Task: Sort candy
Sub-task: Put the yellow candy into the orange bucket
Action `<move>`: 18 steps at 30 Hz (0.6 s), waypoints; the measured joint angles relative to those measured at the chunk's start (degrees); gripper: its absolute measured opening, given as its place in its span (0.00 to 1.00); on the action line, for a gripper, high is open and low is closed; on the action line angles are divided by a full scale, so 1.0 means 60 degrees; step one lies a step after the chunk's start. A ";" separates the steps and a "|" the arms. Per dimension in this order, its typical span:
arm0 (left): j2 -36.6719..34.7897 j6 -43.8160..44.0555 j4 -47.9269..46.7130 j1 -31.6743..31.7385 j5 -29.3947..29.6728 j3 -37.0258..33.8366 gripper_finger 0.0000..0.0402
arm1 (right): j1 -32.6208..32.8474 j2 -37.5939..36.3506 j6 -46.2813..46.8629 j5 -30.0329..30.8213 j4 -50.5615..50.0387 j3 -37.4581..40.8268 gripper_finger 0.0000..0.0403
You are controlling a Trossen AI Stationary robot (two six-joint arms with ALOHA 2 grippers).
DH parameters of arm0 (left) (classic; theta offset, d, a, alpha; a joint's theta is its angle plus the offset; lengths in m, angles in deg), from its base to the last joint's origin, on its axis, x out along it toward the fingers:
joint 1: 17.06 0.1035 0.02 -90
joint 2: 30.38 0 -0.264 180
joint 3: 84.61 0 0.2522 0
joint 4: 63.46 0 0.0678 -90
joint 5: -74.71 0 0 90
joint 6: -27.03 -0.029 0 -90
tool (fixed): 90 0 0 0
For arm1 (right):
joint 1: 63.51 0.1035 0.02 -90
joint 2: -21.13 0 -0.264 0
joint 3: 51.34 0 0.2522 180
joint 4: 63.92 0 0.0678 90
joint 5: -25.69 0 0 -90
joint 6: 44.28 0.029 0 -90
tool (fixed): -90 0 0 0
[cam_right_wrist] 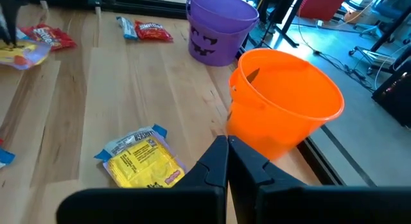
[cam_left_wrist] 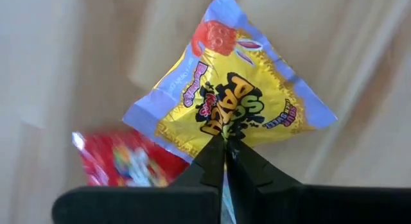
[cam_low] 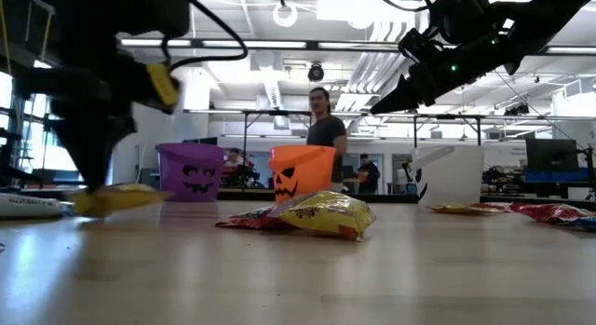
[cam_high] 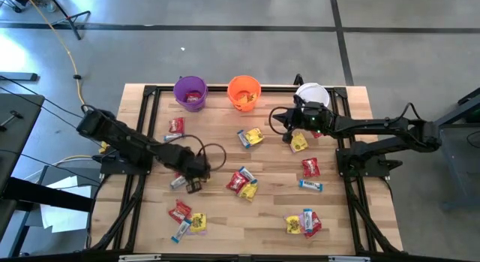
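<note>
Pinching the yellow packet [cam_left_wrist: 234, 105] by its edge, the left gripper [cam_left_wrist: 225, 147] fingers are closed.

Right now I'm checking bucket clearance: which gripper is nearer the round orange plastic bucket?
Right. The right gripper hangs close beside the round orange plastic bucket, toward the white bucket. The left gripper is well away, mid-table, shut on a yellow candy packet.
</note>
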 joint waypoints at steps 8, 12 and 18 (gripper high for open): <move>-0.0002 -0.1368 0.3350 0.2118 0.2260 0.0000 0.00 | 0.0000 0.0000 -0.0670 0.0000 -0.0046 0.0000 0.00; -0.0002 -0.2915 0.5963 0.3481 0.2464 0.0000 0.00 | 0.0000 0.0000 -0.0702 0.0000 -0.0042 0.0000 0.00; -0.0002 -0.4926 0.8928 0.5378 0.1837 0.0000 0.00 | 0.0000 0.0000 -0.0660 0.0000 -0.0005 0.0000 0.00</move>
